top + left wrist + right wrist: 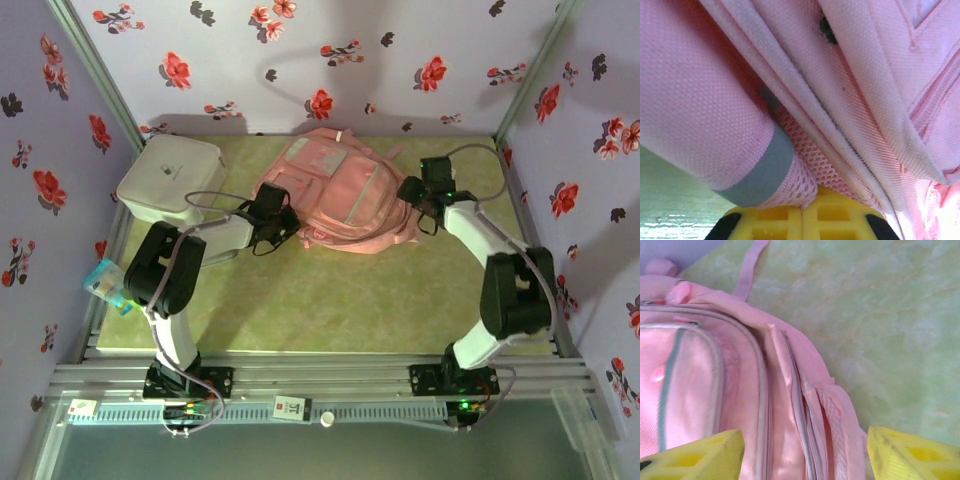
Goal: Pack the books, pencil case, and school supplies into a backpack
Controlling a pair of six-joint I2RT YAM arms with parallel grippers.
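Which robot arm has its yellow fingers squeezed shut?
The left gripper: its fingers meet, pinching mesh on the pale-pink fabric backpack. The right gripper holds its fingers wide apart.

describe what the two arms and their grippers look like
The left arm and right arm have white links and chunky black joints, with thin grey cables looping alongside. The left gripper and right gripper have yellow moulded plastic fingers with black trim.
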